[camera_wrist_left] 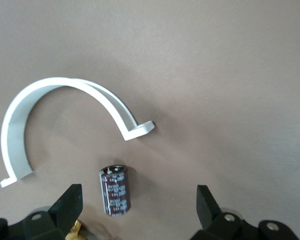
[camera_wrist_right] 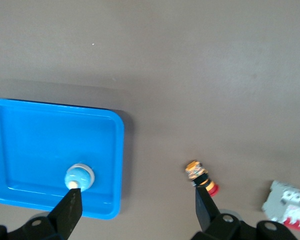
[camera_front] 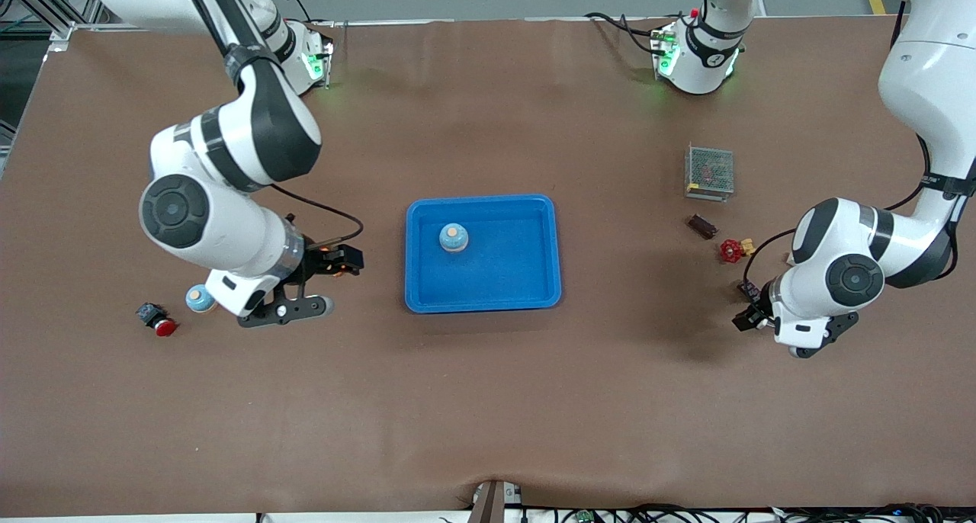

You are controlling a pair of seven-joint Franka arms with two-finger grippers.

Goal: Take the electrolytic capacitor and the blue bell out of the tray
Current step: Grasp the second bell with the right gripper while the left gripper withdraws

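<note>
Capacitor [camera_wrist_left: 114,190] lies below open left tool [camera_wrist_left: 140,205] fingers.

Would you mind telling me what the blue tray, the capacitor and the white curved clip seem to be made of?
Blue tray: probably moulded plastic, slightly glossy, with rounded corners and light glinting off its floor.
Capacitor: likely a metal can in a shiny dark printed sleeve, with a silvery top edge.
White curved clip: looks like matte plastic, a thin uniform white band with small feet.

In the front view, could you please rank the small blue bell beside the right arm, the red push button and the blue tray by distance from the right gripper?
From the right gripper:
1. Small blue bell, on the table beside the right arm.
2. Blue tray, at mid-table, holding another bell.
3. Red push button, toward the right arm's end of the table.
</note>
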